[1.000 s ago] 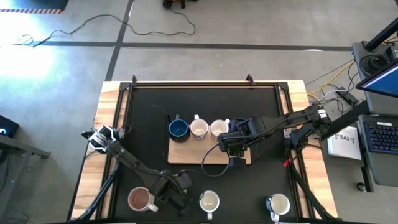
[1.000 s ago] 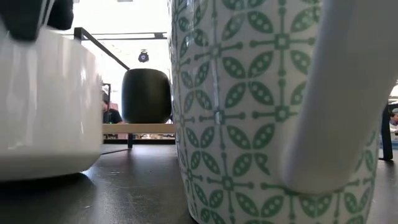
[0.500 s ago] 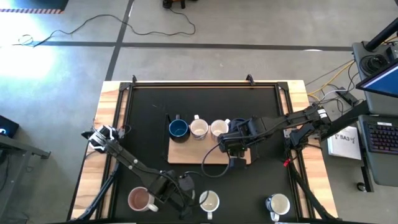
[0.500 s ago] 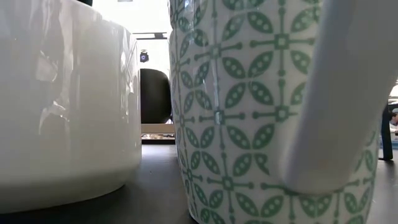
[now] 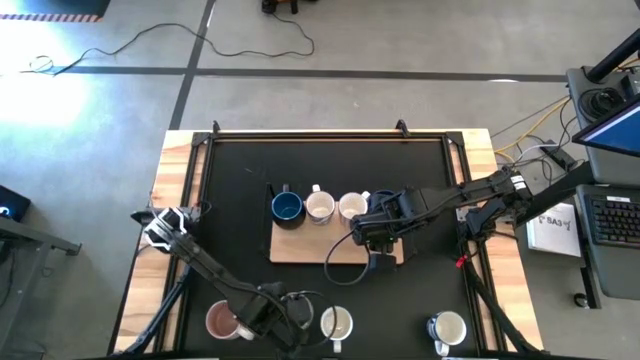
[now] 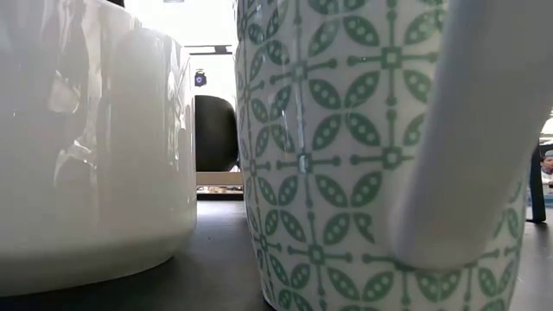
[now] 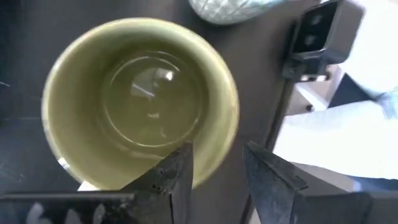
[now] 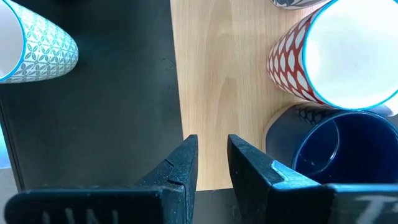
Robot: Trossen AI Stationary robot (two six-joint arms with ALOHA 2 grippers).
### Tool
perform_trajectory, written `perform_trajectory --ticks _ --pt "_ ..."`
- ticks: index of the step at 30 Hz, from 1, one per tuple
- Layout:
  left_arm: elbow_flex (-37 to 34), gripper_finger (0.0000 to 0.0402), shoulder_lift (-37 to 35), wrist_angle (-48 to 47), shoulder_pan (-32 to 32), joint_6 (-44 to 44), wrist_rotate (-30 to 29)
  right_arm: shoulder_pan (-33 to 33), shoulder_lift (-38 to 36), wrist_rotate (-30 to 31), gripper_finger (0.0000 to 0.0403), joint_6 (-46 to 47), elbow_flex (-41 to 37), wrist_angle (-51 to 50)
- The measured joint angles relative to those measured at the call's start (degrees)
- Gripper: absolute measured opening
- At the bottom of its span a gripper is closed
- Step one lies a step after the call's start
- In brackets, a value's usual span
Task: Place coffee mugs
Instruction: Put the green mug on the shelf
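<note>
The left gripper (image 7: 214, 171) straddles the green mug's (image 7: 140, 102) rim, not visibly clamped; glazed ceramic looks rigid, slippery, breakable. The right gripper (image 8: 211, 165) hangs part-open, empty.

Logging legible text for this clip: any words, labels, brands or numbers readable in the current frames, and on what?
None can be read with confidence.
White sheet beside the table's right edge: dark print, too small to read.
Laptop screen at far right: content too small to read.
Mugs, including the green-patterned mug and red-patterned mug: patterns only, no lettering.
</note>
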Motion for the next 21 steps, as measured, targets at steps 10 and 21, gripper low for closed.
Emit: perform_trajectory --ticks 10,21 --pt "0.19 0.0111 1.67 0.19 0.59 5.77 1.17 0.01 0.0 0.0 0.0077 0.08 -0.07 0.01" --pt "0.21 0.0021 3.37 -0.03 2.14 10.01 2.05 0.01 0.0 0.0 0.0079 0.06 -0.14 0.21"
